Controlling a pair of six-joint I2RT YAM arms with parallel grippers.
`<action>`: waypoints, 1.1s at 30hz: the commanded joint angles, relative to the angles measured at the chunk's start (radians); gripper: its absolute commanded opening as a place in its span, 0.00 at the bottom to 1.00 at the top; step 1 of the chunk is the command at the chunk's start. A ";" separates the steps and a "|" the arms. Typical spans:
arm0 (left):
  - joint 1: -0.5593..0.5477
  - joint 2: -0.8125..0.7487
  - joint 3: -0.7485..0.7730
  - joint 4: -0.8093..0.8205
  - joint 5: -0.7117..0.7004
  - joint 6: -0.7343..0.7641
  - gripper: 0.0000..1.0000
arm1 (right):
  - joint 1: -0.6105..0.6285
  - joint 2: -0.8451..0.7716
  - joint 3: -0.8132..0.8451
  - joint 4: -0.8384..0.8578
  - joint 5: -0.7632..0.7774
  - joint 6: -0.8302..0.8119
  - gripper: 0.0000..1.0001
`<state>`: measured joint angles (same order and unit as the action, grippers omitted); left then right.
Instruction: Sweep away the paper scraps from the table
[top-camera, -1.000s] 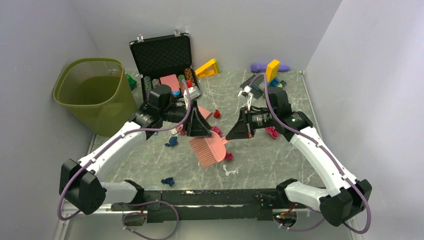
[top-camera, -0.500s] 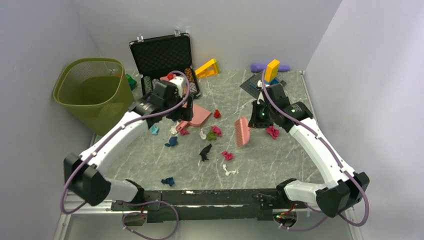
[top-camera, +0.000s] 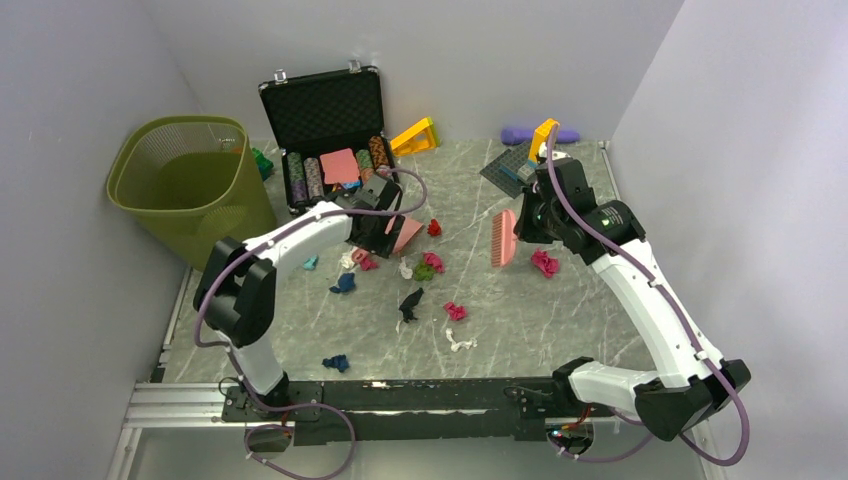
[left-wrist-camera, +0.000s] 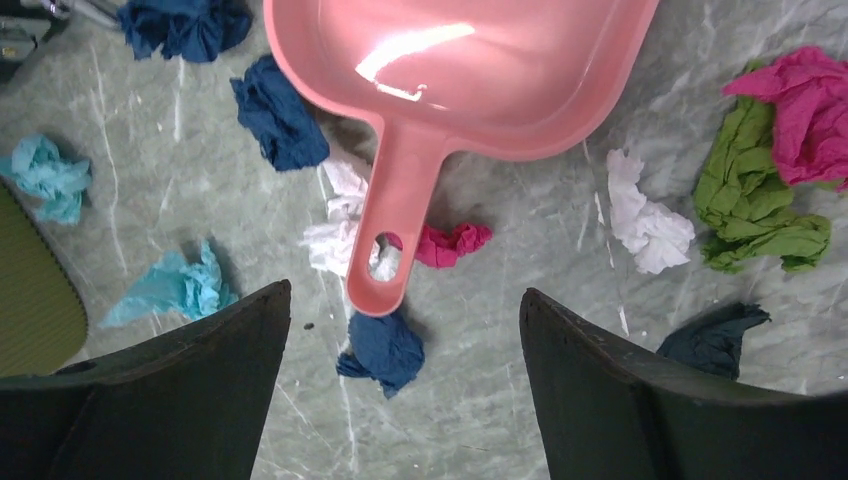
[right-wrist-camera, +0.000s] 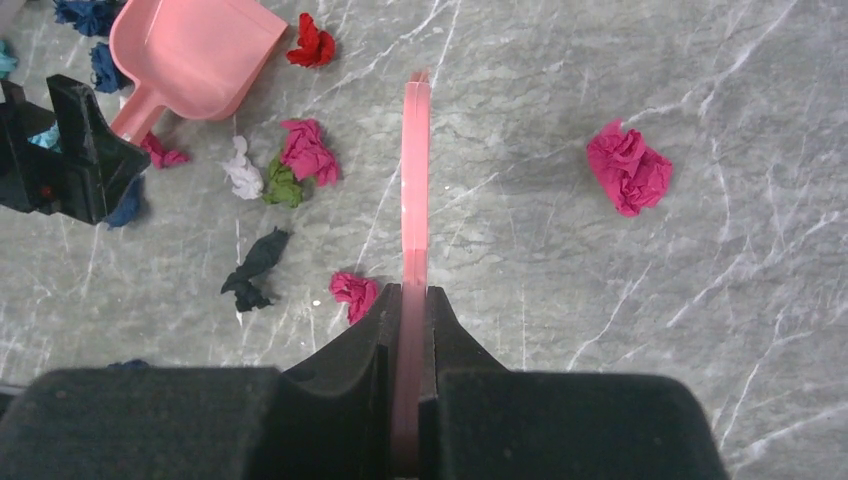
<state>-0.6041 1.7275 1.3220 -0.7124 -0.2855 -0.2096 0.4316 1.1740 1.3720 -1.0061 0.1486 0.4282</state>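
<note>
Several paper scraps lie on the grey-green table (top-camera: 560, 320): red (top-camera: 434, 227), pink (top-camera: 433, 262), green (top-camera: 424, 271), black (top-camera: 409, 300), blue (top-camera: 343, 283), magenta (top-camera: 545, 263). A pink dustpan (top-camera: 407, 233) lies flat among them. My left gripper (top-camera: 378, 238) hovers open over its handle (left-wrist-camera: 383, 250), with the handle end between the fingertips and untouched, and a navy wad (left-wrist-camera: 385, 350) just below it. My right gripper (top-camera: 528, 222) is shut on a pink brush (top-camera: 503, 237), seen edge-on in the right wrist view (right-wrist-camera: 415, 180), held above the table to the right of the scraps.
An olive wastebasket (top-camera: 190, 190) stands at the left. An open black case (top-camera: 330, 125) with poker chips sits at the back. Yellow toy pieces (top-camera: 415, 135) and toy bricks (top-camera: 520, 170) lie along the back wall. White walls close in the sides.
The grippers have parted from the table's middle. My right gripper carried the brush right and back. My left arm folded back, and its gripper now hangs open over the dustpan handle.
</note>
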 joint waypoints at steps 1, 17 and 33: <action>0.036 0.056 0.099 0.011 0.087 0.078 0.85 | -0.003 -0.013 0.043 -0.004 0.027 0.011 0.00; 0.080 0.255 0.185 -0.043 0.184 0.072 0.47 | -0.002 -0.024 0.036 0.006 0.040 0.016 0.00; 0.071 -0.040 0.117 -0.061 0.221 -0.023 0.00 | 0.000 -0.033 -0.005 0.043 -0.023 0.012 0.00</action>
<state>-0.5251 1.8950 1.4448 -0.7692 -0.0864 -0.1795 0.4316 1.1477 1.3735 -1.0035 0.1719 0.4313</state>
